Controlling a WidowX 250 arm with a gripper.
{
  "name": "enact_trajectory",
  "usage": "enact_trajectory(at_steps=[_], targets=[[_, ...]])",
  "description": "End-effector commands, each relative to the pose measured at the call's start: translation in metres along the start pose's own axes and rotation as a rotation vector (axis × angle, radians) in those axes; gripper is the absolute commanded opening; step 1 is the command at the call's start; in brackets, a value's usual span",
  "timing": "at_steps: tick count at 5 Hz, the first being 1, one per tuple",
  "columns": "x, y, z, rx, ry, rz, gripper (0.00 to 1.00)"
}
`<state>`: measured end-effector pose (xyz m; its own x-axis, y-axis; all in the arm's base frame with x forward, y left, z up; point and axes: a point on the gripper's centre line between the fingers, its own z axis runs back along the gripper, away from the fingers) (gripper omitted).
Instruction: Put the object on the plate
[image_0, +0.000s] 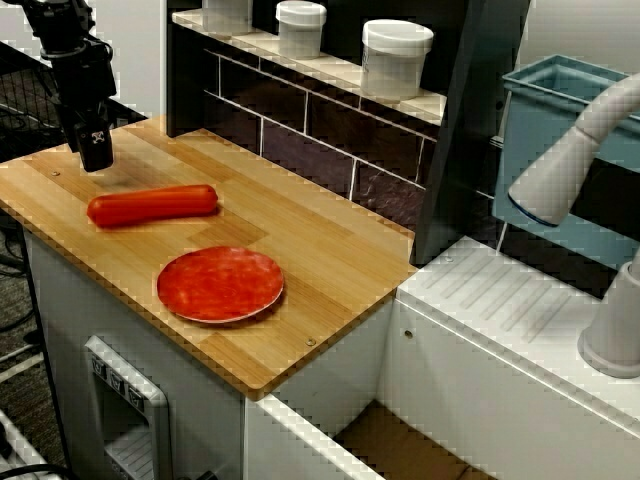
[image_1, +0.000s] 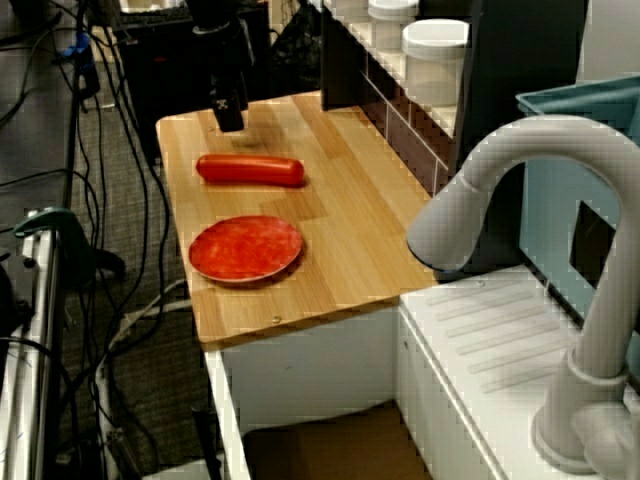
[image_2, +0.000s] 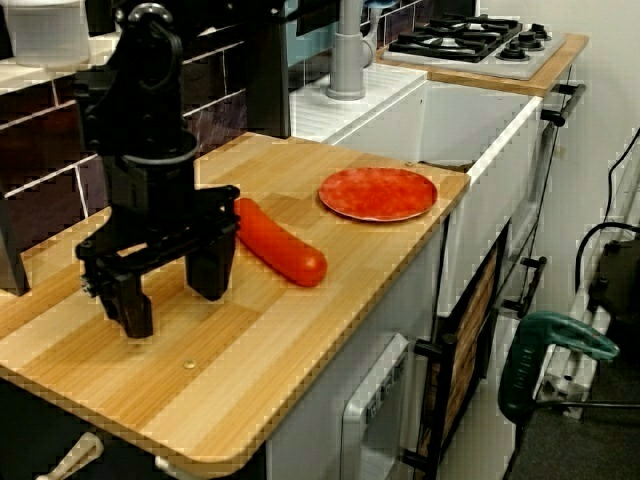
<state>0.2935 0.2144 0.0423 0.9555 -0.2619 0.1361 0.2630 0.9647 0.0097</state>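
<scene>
The object, a smooth red-orange sausage (image_0: 152, 205) (image_1: 250, 170) (image_2: 280, 242), lies flat on the wooden counter (image_0: 330, 250). The plate (image_0: 220, 284) (image_1: 246, 248) (image_2: 378, 193), round, flat and red-orange, rests near the counter's front edge with nothing on it, a short gap away from the sausage. My black gripper (image_0: 95, 150) (image_1: 230, 115) (image_2: 172, 290) hangs low over the counter's far corner, beside one end of the sausage and apart from it. Its two fingers (image_2: 212, 265) stand wide apart with nothing between them.
White lidded jars (image_0: 397, 55) sit on the tiled shelf behind the counter. A grey faucet (image_1: 480, 190), a white drainboard (image_0: 520, 300) and a blue bin (image_0: 560, 110) lie beyond the counter's end. A stove (image_2: 470, 40) is farther off. Cables (image_1: 90, 200) cover the floor.
</scene>
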Motion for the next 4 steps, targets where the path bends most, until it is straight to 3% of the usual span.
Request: enact_trajectory(at_steps=[1,2,3,4], targets=[[0.0,0.0,0.0,0.0,0.0,0.0,1.0],[-0.002,-0.017,0.027,-0.027,0.019,-0.062,1.0],[-0.003,-0.04,0.054,-0.043,-0.013,-0.116,1.0],[-0.008,-0.061,0.061,-0.054,-0.03,-0.142,1.0]])
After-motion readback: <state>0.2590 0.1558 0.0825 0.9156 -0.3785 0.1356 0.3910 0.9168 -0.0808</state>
